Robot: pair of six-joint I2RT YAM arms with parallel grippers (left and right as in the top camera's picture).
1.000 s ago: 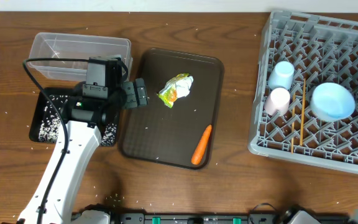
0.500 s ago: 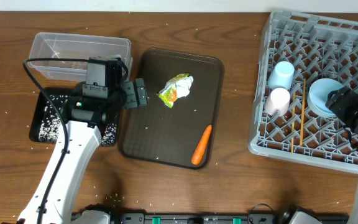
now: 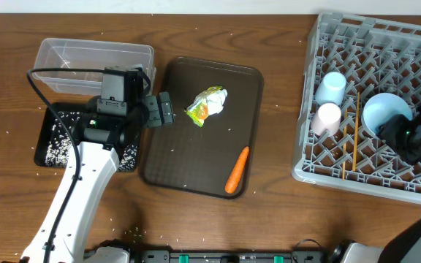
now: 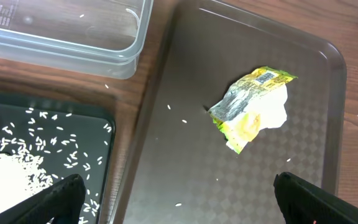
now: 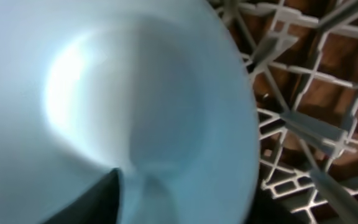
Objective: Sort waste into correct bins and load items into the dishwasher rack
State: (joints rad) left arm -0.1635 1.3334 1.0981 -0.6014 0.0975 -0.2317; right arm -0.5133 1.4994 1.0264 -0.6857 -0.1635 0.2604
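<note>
The left fingers (image 4: pixel 48 202) hang spread wide and empty over the left edge of the brown serving tray (image 3: pixel 188 164), left of centre in the overhead frame. The crumpled wrapper (image 4: pixel 253 106) lies just ahead of them. The right fingers (image 3: pixel 403 133) sit at the rim of the bowl (image 3: pixel 382 113) inside the rack (image 3: pixel 386 44), at the right of the frame. One dark finger shows against the bowl's pale inside in the wrist view, but whether the pair grips the bowl or stands apart cannot be told.

Loading looks well advanced. The blue cup (image 3: pixel 332 88), the pink cup (image 3: pixel 326 118) and the chopsticks (image 3: pixel 356 135) all lie in the rack beside the bowl. No plate is in view. Sorting remains to be done: the wrapper rests in the upper middle of the serving tray and the carrot (image 3: pixel 237 169) near its lower right corner. Neither is in a bin. The clear tub (image 3: pixel 93 62) at upper left shows no waste inside, and the black tray (image 3: pixel 57 142) below it holds only scattered white grains. No brown scrap can be made out.
</note>
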